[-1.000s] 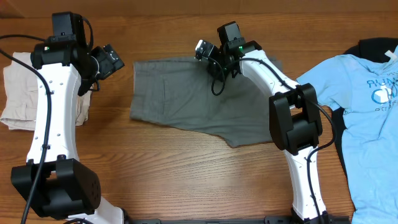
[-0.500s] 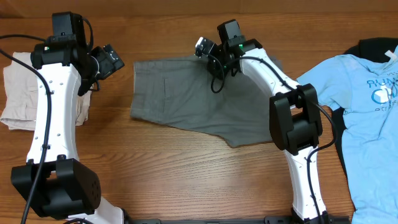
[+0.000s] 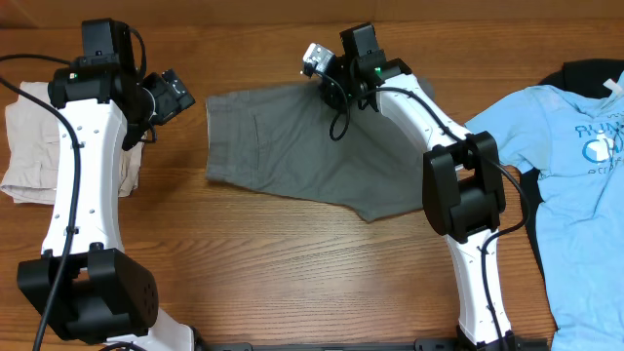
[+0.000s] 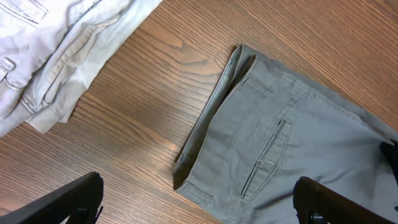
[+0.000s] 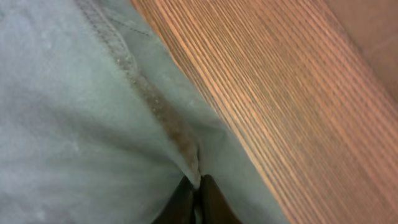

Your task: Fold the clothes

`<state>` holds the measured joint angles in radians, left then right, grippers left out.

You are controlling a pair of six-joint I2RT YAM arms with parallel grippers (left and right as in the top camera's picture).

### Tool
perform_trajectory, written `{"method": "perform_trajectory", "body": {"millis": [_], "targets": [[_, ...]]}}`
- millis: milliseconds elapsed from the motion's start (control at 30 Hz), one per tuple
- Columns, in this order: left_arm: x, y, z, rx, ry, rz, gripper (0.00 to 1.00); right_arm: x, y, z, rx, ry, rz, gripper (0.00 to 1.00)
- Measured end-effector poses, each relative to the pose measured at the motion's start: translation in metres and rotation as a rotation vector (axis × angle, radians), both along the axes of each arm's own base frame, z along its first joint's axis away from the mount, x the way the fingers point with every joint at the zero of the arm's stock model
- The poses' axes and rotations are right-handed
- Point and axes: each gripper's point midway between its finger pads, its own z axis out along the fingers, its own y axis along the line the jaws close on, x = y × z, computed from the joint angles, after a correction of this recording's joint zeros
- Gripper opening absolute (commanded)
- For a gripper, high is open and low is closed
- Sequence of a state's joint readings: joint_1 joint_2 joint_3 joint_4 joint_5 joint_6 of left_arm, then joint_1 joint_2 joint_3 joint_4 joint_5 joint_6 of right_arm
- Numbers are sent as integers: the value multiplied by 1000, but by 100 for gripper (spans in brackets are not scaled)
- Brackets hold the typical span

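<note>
The clothes, a pair of grey shorts (image 3: 283, 156), lie flat in the middle of the wooden table, waistband to the left. The left wrist view shows the waistband and slit pocket (image 4: 273, 149). My right gripper (image 3: 328, 84) is at the shorts' far edge. In the right wrist view it (image 5: 198, 186) is shut on a pinched fold of the grey cloth (image 5: 74, 112) at a stitched hem. My left gripper (image 3: 161, 99) hovers left of the waistband. In its own view it (image 4: 199, 199) is open, its dark fingertips (image 4: 81, 196) wide apart with nothing between them.
Folded beige shorts (image 3: 29, 146) lie at the far left and show in the left wrist view as well (image 4: 43, 50). A light blue T-shirt (image 3: 575, 166) sits on a black garment (image 3: 585, 73) at the right edge. Bare wood (image 3: 292, 263) runs along the front.
The right gripper closed on the shorts' far edge and moved slightly left and toward the back, tugging that edge up with it. The left arm has not moved.
</note>
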<state>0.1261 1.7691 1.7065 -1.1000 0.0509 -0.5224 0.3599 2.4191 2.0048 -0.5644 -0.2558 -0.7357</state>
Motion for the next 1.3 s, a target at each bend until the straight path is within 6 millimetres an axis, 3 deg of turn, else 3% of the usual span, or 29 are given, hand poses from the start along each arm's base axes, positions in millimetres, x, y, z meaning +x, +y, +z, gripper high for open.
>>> {"method": "perform_trajectory", "body": {"millis": [133, 300, 400, 500, 600, 700, 800, 867, 900, 1067, 1300], "targets": [[0, 0, 0, 0, 0, 0, 100, 2, 1, -1, 8, -4, -6, 57], [0, 0, 0, 0, 0, 0, 100, 9, 3, -17, 28, -1, -31, 71], [0, 0, 0, 0, 0, 0, 100, 16, 5, -21, 71, 7, -87, 72], [0, 0, 0, 0, 0, 0, 100, 24, 7, -9, 151, 17, -176, 84], [0, 0, 0, 0, 0, 0, 100, 26, 2, 13, 225, 53, -274, 86], [0, 0, 0, 0, 0, 0, 100, 18, -9, 36, 251, 110, -345, 77], [0, 0, 0, 0, 0, 0, 100, 0, -29, 57, 252, 205, -432, 57], [0, 0, 0, 0, 0, 0, 100, -11, -44, 62, 247, 269, -493, 38], [0, 0, 0, 0, 0, 0, 100, -15, -50, 62, 241, 294, -511, 35], [0, 0, 0, 0, 0, 0, 100, -27, -89, 40, 216, 419, -639, 33], [0, 0, 0, 0, 0, 0, 100, -15, -119, 1, 229, 443, -722, 33]]}}
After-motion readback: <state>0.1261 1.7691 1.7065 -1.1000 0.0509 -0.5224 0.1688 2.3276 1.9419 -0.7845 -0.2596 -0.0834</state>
